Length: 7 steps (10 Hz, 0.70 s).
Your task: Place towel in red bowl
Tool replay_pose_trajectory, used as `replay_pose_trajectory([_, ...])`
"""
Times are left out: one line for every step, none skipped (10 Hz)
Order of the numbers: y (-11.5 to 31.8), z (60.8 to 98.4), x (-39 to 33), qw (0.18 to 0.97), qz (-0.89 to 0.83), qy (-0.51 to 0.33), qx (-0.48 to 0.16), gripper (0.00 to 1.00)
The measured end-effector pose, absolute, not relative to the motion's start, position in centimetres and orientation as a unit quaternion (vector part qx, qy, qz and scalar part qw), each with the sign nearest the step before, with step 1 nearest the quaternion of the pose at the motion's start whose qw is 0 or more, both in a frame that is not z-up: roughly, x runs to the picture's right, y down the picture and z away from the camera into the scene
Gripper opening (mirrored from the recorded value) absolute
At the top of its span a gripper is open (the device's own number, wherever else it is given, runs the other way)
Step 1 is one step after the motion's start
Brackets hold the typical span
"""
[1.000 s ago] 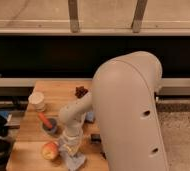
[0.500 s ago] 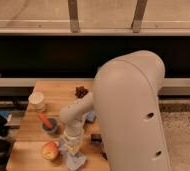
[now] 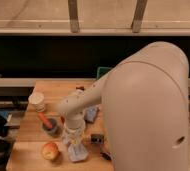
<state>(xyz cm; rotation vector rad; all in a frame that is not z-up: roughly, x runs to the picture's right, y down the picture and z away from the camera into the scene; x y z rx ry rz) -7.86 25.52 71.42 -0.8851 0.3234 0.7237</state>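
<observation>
Near edge of table (image 3: 27, 159): towel (image 3: 78, 153), pale blue and bunched, hangs from the gripper, off the wood, just right of an apple (image 3: 50, 150). Gripper (image 3: 76, 142) points straight down onto the top of the towel, touching it. It has hold of the cloth. How wide it stands, I cannot tell; the wrist blocks the view of the fingers. Small dark object (image 3: 96, 137) just right of the gripper, not identified.

Further back, left of the arm (image 3: 83, 102): a bowl (image 3: 51, 127) with a red-orange stick-like thing (image 3: 43, 119) poking out of it. The bowl reads dark grey from here, and the red beside the arm is a separate bowl, mostly hidden. I take the red one for the target, not with certainty. A blue cloth (image 3: 91, 114) lies right of the bowl, partly behind the arm. White cup (image 3: 36, 101) far left. Green item (image 3: 104, 74) at the far edge, mostly hidden.

Progress, my judgement: under way — towel gripped and being lifted, apart from the bowl, nothing placed. Left to do: carry back and slightly right, release into the red bowl.

Hidden: the robot's body (image 3: 148, 110) covers the table's whole right side; the towel's near edge is in view.
</observation>
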Motion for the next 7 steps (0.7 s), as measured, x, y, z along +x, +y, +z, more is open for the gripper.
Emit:
replay_pose_trajectory([23.8,71.0,-7.3,0.834,0.345,0.157,-0.401,0.0])
replay_pose_trajectory([22.5,70.9,-6.8,0.838,0.348,0.16,-0.389,0.0])
replay_pose_trajectory([20.5,70.6,-6.3,0.843,0.354,0.162,-0.372,0.0])
replay_pose_trajectory([18.9,70.2,-6.0,0.846,0.359,0.164,-0.359,0.0])
replay_pose_trajectory([17.0,69.9,-5.6,0.85,0.361,0.167,-0.344,0.0])
replay_pose_trajectory([14.7,69.9,-5.1,0.853,0.367,0.172,-0.33,0.0])
replay_pose_trajectory([13.2,70.2,-5.0,0.855,0.368,0.174,-0.321,0.0])
